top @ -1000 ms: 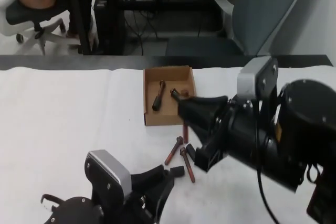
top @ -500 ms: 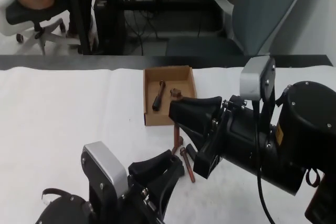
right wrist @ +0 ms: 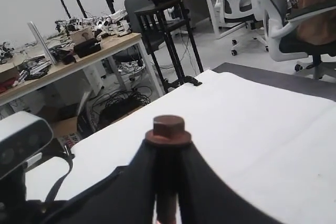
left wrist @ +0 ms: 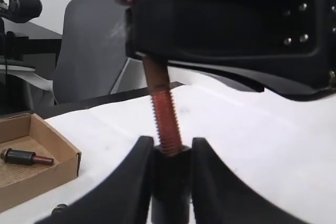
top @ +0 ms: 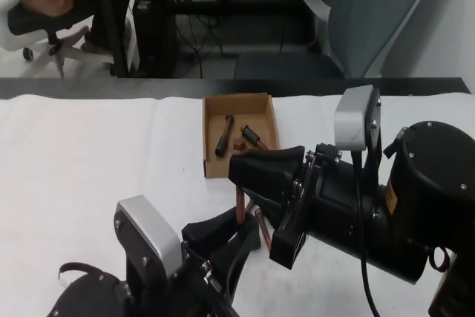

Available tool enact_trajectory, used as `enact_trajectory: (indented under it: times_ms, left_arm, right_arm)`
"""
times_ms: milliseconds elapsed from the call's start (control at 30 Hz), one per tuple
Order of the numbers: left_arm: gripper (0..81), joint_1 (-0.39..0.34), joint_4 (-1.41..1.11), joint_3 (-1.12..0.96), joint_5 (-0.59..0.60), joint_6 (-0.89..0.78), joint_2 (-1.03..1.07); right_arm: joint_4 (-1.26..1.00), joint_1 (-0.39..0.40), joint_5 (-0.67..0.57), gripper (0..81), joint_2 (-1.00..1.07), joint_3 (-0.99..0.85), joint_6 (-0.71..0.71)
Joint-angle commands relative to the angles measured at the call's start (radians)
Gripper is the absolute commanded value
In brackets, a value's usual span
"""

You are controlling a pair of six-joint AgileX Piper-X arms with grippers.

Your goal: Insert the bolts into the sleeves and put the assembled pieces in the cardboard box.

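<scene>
bolt (left wrist: 161, 103) clamped under head by right gripper (right wrist: 168, 153), held upright. threaded tip set at mouth of sleeve (left wrist: 169, 182), pinched directly below in left gripper (left wrist: 169, 150). axes judged nearly aligned. box (top: 237, 97) lay beyond.

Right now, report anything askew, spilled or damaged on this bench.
Nothing spilled or damaged. One small thing: the bolt in the right gripper leans slightly relative to the sleeve held by the left gripper, so its tip enters a little off-axis.
</scene>
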Motion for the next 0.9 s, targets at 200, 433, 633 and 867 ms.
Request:
enact_trajectory:
  times_ms: [200,433,633,867]
  left_arm:
    - [1.7,-0.004,-0.084,-0.007,0.000,0.011,0.000]
    - [1.7,-0.004,-0.057,-0.001,0.000,0.011,0.000]
    - [1.7,-0.003,-0.073,-0.001,-0.053,0.011,0.000]
    - [1.7,-0.003,-0.094,-0.004,-0.084,0.033,0.000]
  right_arm:
    - [-0.017,0.002,0.031,0.4,-0.011,-0.006,-0.060]
    - [-0.012,-0.002,0.040,0.4,-0.011,-0.006,-0.070]
    - [0.028,-0.002,0.024,0.4,-0.011,-0.004,-0.042]
    - [0.028,-0.002,0.022,0.4,-0.011,-0.004,-0.042]
